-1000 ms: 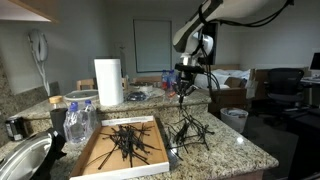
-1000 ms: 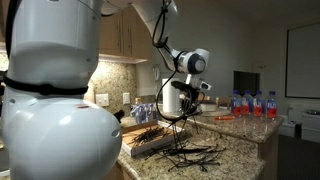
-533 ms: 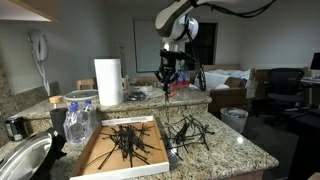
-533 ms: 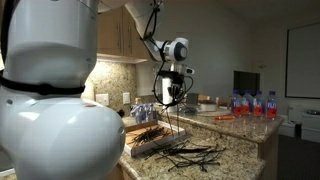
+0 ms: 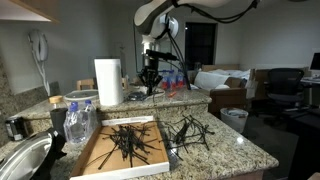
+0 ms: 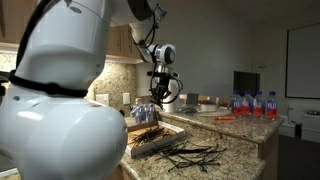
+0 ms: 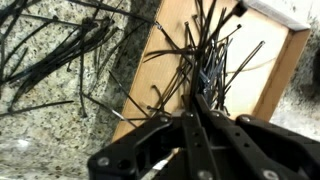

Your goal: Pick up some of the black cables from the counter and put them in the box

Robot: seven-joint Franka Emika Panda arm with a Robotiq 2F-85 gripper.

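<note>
Squeezing tight on a few black cables point(image 7: 205, 70), the gripper point(image 7: 194, 125) holds them high up. Far under it sits the box point(image 7: 268, 85), with more cables on the surface point(image 7: 50, 120) beside it. Being so thin, they might slip out early and miss the box.

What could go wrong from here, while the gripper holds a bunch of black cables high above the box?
1. The gripper is shut on only a thin bunch of black cables, high up. Some could slip out before the release.
2. In the wrist view the bunch hangs near one wall of the box and its ends fan out widely, so on release some may land on the counter instead.
</note>
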